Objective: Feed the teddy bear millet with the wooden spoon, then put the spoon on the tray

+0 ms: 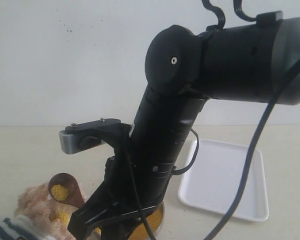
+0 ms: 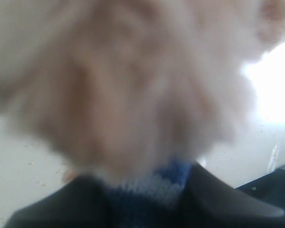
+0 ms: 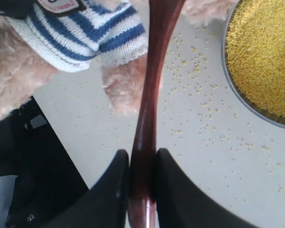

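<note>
My right gripper point(image 3: 142, 160) is shut on the thin handle of the wooden spoon point(image 3: 152, 85). The spoon's oval bowl point(image 1: 60, 190) carries a little millet and sits right at the teddy bear's fluffy head point(image 1: 32, 200). The bear's striped shirt point(image 3: 80, 33) and one paw point(image 3: 123, 88) lie beside the handle. My left gripper point(image 2: 142, 202) holds the bear, with striped shirt point(image 2: 156, 185) between its dark fingers point(image 2: 57, 209) and blurred fur filling that view. The millet point(image 3: 263, 52) mounds in the metal bowl point(image 1: 157, 220), under my right arm. The white tray point(image 1: 225, 180) lies to the right.
Loose yellow grains point(image 3: 199, 95) are scattered over the pale tabletop between the bear and the bowl. My right arm's thick black links point(image 1: 165, 145) hide the middle of the exterior view. A dark base part point(image 3: 33, 180) sits beside the bear.
</note>
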`<action>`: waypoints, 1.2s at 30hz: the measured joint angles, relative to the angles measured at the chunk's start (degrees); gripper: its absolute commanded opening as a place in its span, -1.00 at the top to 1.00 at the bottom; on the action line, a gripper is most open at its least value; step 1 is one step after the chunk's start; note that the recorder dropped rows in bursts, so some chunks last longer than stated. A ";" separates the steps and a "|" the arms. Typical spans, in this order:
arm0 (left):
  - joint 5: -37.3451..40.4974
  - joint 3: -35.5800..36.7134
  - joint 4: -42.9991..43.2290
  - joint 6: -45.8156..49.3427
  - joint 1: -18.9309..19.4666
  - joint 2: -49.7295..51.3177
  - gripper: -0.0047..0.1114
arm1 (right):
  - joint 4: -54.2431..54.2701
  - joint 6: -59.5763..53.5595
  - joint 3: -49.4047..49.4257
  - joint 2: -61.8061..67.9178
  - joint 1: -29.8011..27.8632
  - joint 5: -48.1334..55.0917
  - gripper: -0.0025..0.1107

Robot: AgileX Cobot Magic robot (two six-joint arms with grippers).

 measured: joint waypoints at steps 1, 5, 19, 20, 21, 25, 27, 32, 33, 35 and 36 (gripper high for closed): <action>0.00 0.00 -0.24 0.00 0.00 0.00 0.85 | -0.13 0.00 0.00 0.00 0.00 -0.11 0.89; 0.09 0.00 -0.58 0.00 0.00 0.00 0.85 | -2.02 0.18 0.00 0.00 0.21 -0.34 0.89; 1.21 0.00 -0.87 0.00 0.00 0.00 0.85 | -15.74 4.74 0.00 0.00 6.86 -2.95 0.89; 1.34 0.00 -0.95 0.00 0.00 0.00 0.85 | -16.31 5.05 0.00 0.00 7.01 -2.95 0.89; 1.34 0.00 -0.95 0.00 0.00 0.00 0.85 | -17.23 5.39 0.00 0.00 7.41 -2.95 0.89; 1.34 0.00 -0.95 0.00 0.00 0.00 0.85 | -21.62 6.78 0.00 0.00 9.18 -2.95 0.89; 1.44 0.00 -0.95 0.00 0.00 0.00 0.85 | -24.16 8.02 0.00 0.00 10.06 -2.84 0.89; 1.44 0.00 -0.95 0.00 0.00 0.00 0.85 | -31.02 9.90 0.00 0.04 12.04 -1.79 0.89; 1.44 0.00 -0.95 0.00 0.00 0.00 0.85 | -32.09 10.32 0.00 0.15 12.40 -1.28 0.89; 1.55 0.00 -0.95 0.00 0.00 0.00 0.85 | -33.63 10.73 0.00 0.72 13.03 -0.23 0.89; 1.55 0.00 -0.95 0.00 0.00 0.00 0.85 | -34.48 10.85 0.00 1.04 13.41 0.31 0.89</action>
